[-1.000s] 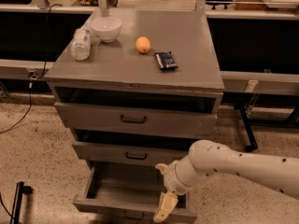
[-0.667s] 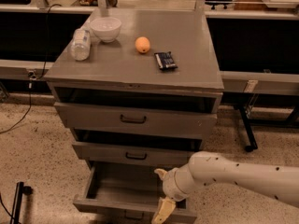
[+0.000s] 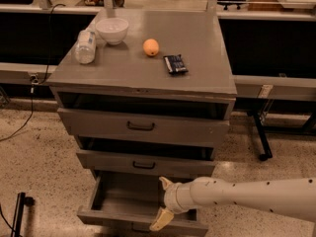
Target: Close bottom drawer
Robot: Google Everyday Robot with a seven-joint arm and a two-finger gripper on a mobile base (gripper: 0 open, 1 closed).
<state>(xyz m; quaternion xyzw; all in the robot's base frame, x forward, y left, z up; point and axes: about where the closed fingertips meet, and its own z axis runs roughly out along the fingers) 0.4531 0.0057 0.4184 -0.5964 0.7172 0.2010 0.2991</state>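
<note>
Speckled floor, grey cabinet [image 3: 197, 48]: bottom drawer [image 3: 123, 201] stands open w/ robot gripper [image 3: 163, 201] at its front edge, fingers spread wide, holding nothing.

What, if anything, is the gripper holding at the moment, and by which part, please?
Nothing is held. The gripper is open over the pulled-out bottom drawer, near its front edge, with nothing between its fingers.
</note>
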